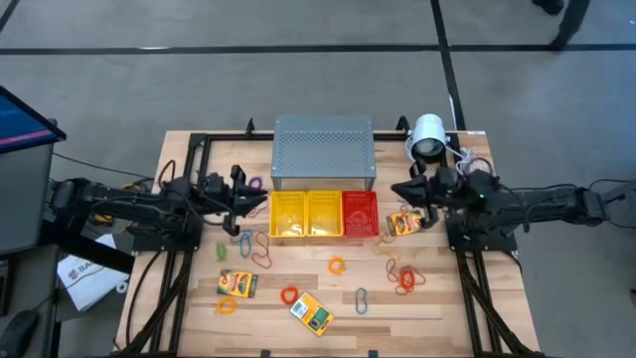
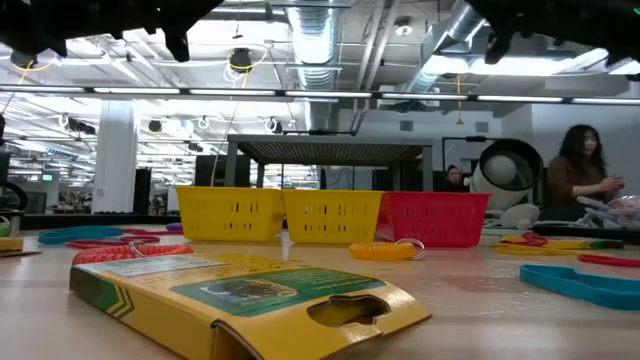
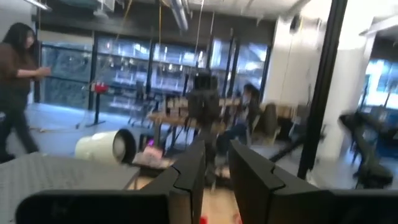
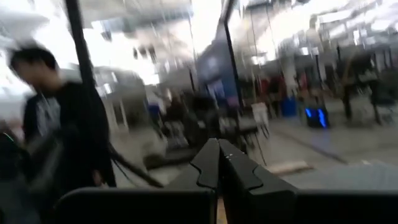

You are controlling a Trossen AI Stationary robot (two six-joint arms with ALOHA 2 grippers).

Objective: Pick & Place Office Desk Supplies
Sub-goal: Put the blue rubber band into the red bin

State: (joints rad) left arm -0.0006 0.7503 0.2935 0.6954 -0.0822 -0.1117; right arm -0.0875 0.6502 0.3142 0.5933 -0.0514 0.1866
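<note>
The office desk supplies lie spread on the wooden table. A yellow-and-green card box (image 1: 238, 283) lies near left, a second (image 1: 311, 312) by the near edge (image 2: 240, 290), a third (image 1: 402, 223) under my right arm. Orange loops (image 1: 337, 266), red loops (image 1: 402, 276) and blue-grey clips (image 1: 362, 299) lie flat between them. My left gripper (image 1: 266, 205) hangs above the table, left of the yellow baskets; a narrow gap shows between its fingers (image 3: 214, 167), with nothing in it. My right gripper (image 1: 396, 189) hangs right of the red basket, shut and holding nothing (image 4: 219, 158).
Two yellow mesh baskets (image 1: 306, 214) and a red one (image 1: 360, 213) stand in a row mid-table, the grey perforated box (image 1: 323, 151) behind them. A white lamp (image 1: 428, 137) sits at the far right. People show in the room beyond.
</note>
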